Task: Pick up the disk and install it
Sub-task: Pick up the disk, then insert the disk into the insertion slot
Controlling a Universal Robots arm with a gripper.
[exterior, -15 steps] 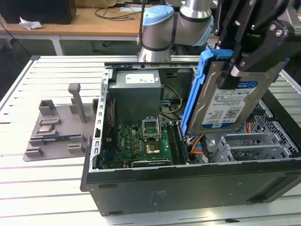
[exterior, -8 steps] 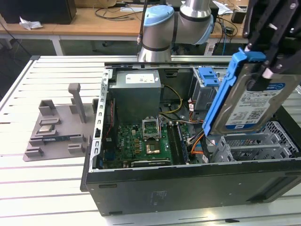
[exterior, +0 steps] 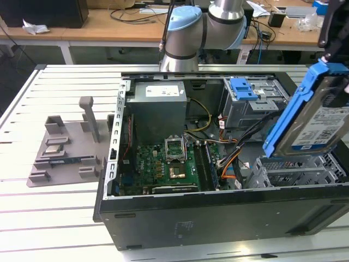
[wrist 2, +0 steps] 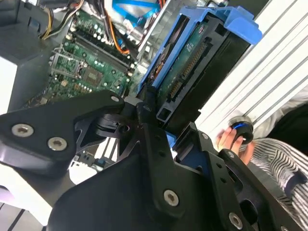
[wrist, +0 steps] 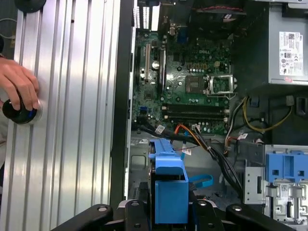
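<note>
Two black fingers [wrist 2: 147,126] of my gripper [wrist 2: 168,119] are clenched on the disk [exterior: 320,117], which hangs tilted just above the drive cage [exterior: 294,170] at one end of the open computer case [exterior: 180,221]. Outside the case I see a person's hand [wrist: 19,86] resting on a dark knob [wrist: 17,111] on the table [wrist: 72,120].

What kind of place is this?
Probably a robotics lab or workshop: a robot arm stands by an open computer case on a slatted metal table, with cable-strewn wooden desks behind.
</note>
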